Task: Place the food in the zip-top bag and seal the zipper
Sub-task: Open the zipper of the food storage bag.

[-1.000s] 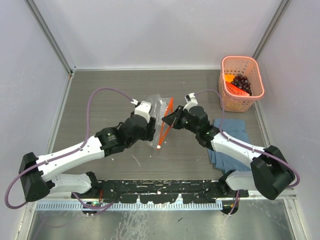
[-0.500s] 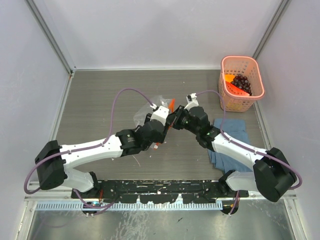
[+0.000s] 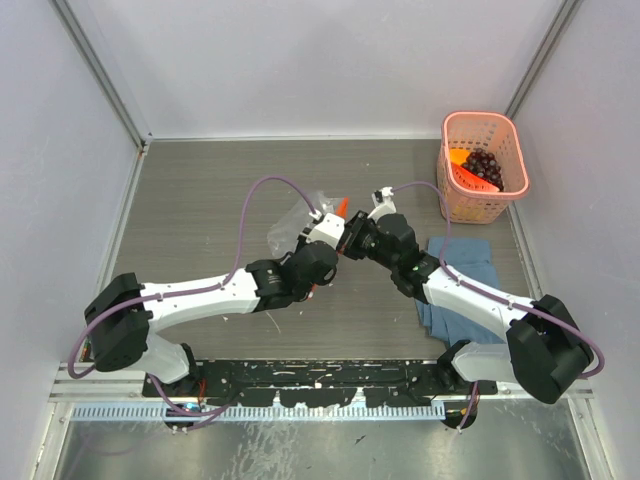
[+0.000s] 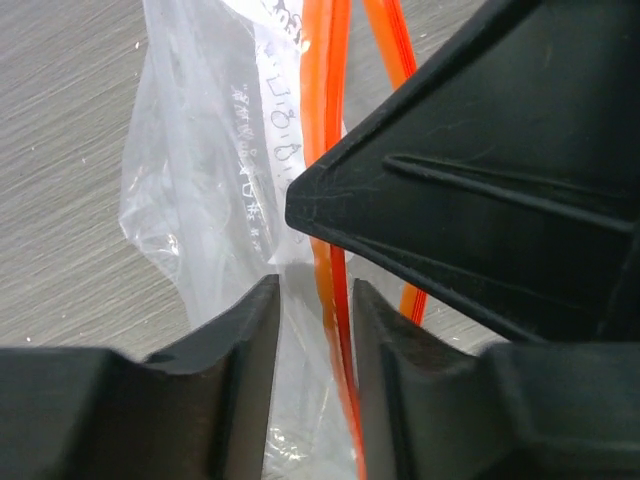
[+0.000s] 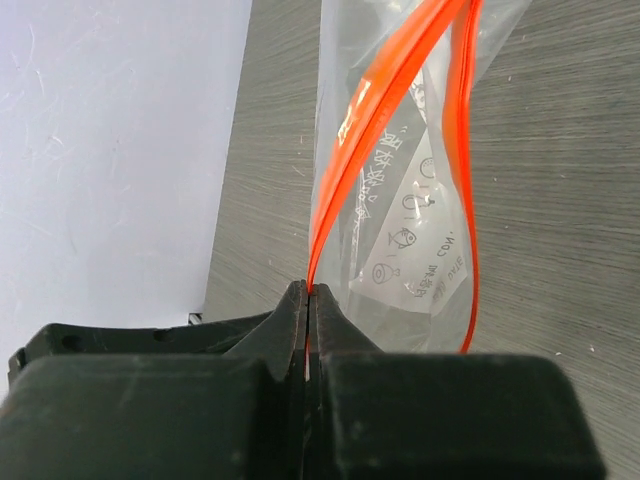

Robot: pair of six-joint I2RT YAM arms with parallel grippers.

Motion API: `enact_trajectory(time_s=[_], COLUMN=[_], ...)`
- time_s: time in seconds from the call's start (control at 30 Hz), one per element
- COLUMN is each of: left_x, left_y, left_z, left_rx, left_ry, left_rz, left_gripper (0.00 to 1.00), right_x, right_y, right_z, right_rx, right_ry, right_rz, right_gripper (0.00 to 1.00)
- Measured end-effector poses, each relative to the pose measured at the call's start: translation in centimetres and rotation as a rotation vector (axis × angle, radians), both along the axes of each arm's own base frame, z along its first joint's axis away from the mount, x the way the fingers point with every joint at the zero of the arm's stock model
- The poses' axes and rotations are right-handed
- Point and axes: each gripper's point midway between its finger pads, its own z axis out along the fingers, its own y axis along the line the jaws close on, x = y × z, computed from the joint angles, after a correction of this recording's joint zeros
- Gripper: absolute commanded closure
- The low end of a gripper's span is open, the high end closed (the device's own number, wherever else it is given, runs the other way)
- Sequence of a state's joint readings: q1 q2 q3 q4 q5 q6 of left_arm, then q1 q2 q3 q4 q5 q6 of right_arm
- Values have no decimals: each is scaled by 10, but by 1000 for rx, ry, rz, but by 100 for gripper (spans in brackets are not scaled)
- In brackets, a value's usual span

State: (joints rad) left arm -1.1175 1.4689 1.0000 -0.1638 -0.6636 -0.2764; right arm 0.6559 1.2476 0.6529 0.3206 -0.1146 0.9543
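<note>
The clear zip-top bag [image 3: 292,215] is held up at the table's middle, its mouth partly open. My right gripper [image 3: 349,238] is shut on one side of the red-orange zipper [image 5: 380,110], pinched at the jaw tips [image 5: 309,290]. My left gripper [image 4: 315,300] is open, and its jaws straddle the bag's plastic [image 4: 210,180] and the same zipper strip [image 4: 325,150] without pressing them. It sits right against the right gripper's finger [image 4: 480,200]. The dark grape bunch [image 3: 485,166] and an orange fruit [image 3: 460,172] lie in the pink basket [image 3: 484,196]. The green fruit is hidden.
The pink basket stands at the far right against the wall. A folded blue cloth [image 3: 470,262] lies under my right forearm. Grey walls enclose the table on the left, back and right.
My left gripper has moved right and forward to the bag's mouth, up against the right gripper. The bag has bunched up and shifted left. The right gripper has kept its hold.
</note>
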Motion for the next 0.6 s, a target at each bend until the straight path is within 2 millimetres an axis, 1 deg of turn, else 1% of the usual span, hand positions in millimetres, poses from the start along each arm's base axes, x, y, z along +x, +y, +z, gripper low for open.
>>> enact_trajectory(time_s=[0.13, 0.2, 0.23, 0.27, 0.4, 0.5, 0.6], left_x=[3, 3, 4, 4, 2, 0, -1], left_y=[2, 2, 2, 2, 3, 7, 10], left_z=[-1, 0, 1, 3, 7, 8, 8], left_rx=[18, 16, 13, 11, -3, -7, -9], left_ry=[-12, -16, -17, -18, -13, -4, 9], left_rz=[16, 20, 21, 22, 31, 44, 59], left_gripper=[86, 95, 98, 100, 100, 100, 100], right_x=[-1, -1, -1, -1, -2, -4, -7], right_y=[1, 1, 1, 1, -2, -9, -18], right_z=[0, 1, 1, 2, 11, 23, 29], right_rx=[3, 3, 3, 3, -1, -20, -61], right_ry=[1, -1, -3, -6, -42, -98, -145], right_rz=[3, 2, 2, 2, 1, -1, -11], right_gripper=[98, 95, 90, 86, 71, 61, 53])
